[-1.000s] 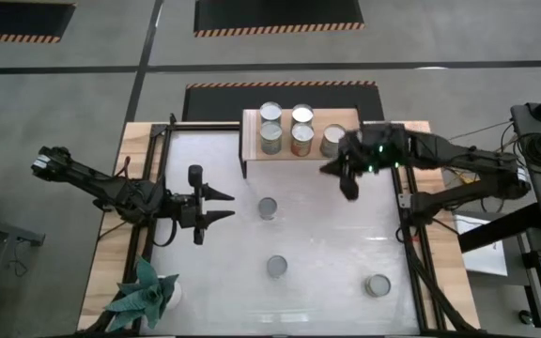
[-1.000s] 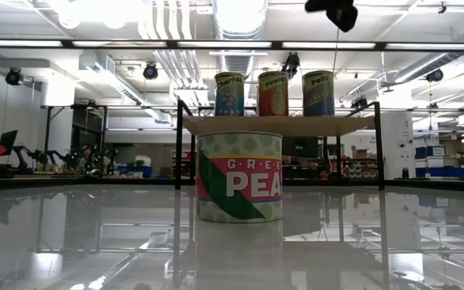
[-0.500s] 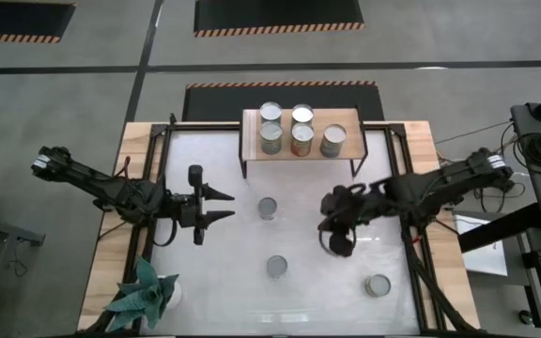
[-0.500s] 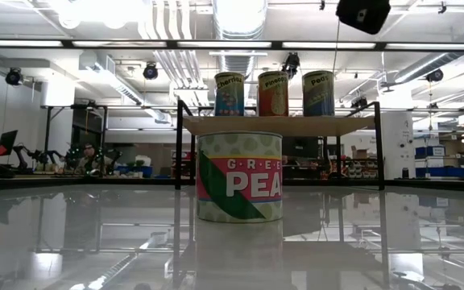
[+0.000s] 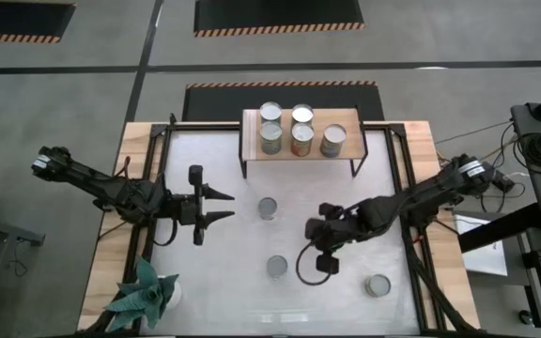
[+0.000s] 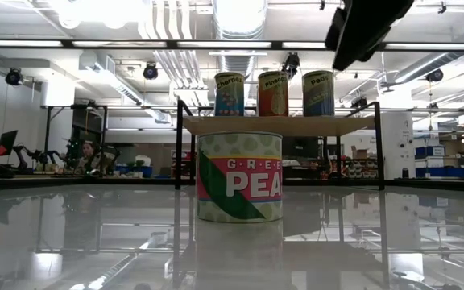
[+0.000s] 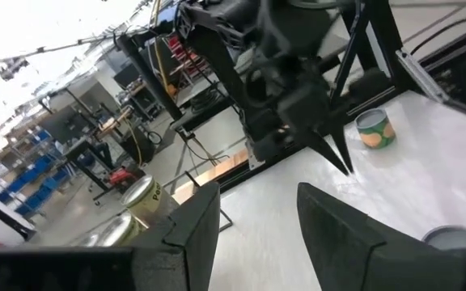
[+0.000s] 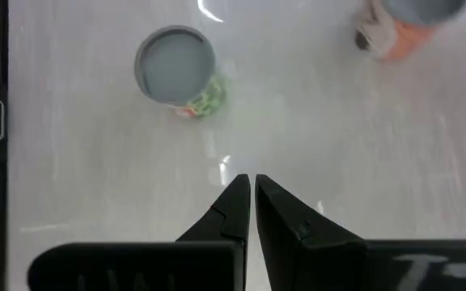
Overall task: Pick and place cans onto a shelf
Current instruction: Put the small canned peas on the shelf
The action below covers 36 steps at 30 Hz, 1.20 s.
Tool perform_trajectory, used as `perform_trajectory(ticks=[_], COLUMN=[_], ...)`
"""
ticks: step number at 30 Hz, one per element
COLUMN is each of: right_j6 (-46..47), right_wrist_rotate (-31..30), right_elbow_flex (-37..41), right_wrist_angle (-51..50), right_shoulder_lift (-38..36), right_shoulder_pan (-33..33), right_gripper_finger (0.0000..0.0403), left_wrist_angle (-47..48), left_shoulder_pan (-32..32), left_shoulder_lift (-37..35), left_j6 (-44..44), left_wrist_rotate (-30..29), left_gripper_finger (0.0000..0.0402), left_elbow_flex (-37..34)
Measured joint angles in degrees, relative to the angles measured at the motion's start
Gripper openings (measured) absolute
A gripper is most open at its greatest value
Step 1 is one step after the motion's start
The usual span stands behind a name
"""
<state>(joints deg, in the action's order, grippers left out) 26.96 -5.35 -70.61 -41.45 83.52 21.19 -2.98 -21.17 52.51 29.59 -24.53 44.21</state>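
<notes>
Five cans stand on the shelf [image 5: 300,147] at the far edge of the tabletop [image 5: 224,272]: two in the back row [image 5: 270,113] [image 5: 302,115] and three in the front row [image 5: 270,138] [image 5: 301,140] [image 5: 333,141], the last of them toward the shelf's right end. Three cans are left on the tabletop: one in the middle just in front of the shelf [image 5: 268,207], one nearer the front edge [image 5: 277,268], and one at the near right [image 5: 378,285]. So, by my count, the job is a little past halfway, with room on the shelf that looks tight but probably enough. The right gripper [image 5: 310,266] hangs over the middle of the tabletop, between the near-centre can and the near-right one, its jaws clenched on nothing; its wrist view shows a greenish can [image 8: 176,71] and an orange one [image 8: 407,20] below it, though which of the three each is I cannot say for sure. It would have to open before taking either. The left gripper [image 5: 225,207] waits at the left of the tabletop, pointing toward the centre can, jaws partly released and empty. A teal plant [image 5: 143,293] sits at the near left corner, out of the way.
</notes>
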Motion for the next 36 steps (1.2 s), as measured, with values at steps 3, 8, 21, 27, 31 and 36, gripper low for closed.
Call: perform_trajectory(ticks=[3, 8, 21, 27, 31, 36], right_j6=[-3.18, -7.63, -8.1, -8.0, -8.02, -7.42], right_wrist_rotate=[-2.36, -3.95, -4.92, -3.68, -3.69, -3.74], right_elbow_flex=[0.0, 0.33, 0.9, 0.76, 0.7, 0.7], right_wrist_angle=[2.44, 5.52, 10.81, 11.77, 13.95, 15.85], right_shoulder_lift=[2.18, 4.28, 7.94, 11.05, 12.52, 13.73], right_shoulder_pan=[1.38, 3.04, 3.56, 3.76, 3.94, 4.06], right_gripper_finger=[0.0013, 0.0013, 0.0015, 0.0077, 0.0153, 0.0253], left_wrist_angle=[0.78, 3.85, 5.76, 5.29, 2.43, 1.49], left_shoulder_pan=[0.0, -0.09, -1.23, -2.84, -4.03, -5.7], left_shoulder_lift=[0.08, 4.22, 24.28, 30.25, 34.77, 39.69], left_j6=[-3.86, -13.6, -30.06, -34.41, -37.97, -40.1], left_wrist_rotate=[0.02, 1.93, 13.61, 15.1, 15.13, 15.03], left_gripper_finger=[0.0149, 0.0148, 0.0095, 0.0072, 0.0064, 0.0057], left_elbow_flex=[0.02, 0.04, 1.14, 2.99, 3.49, 5.02])
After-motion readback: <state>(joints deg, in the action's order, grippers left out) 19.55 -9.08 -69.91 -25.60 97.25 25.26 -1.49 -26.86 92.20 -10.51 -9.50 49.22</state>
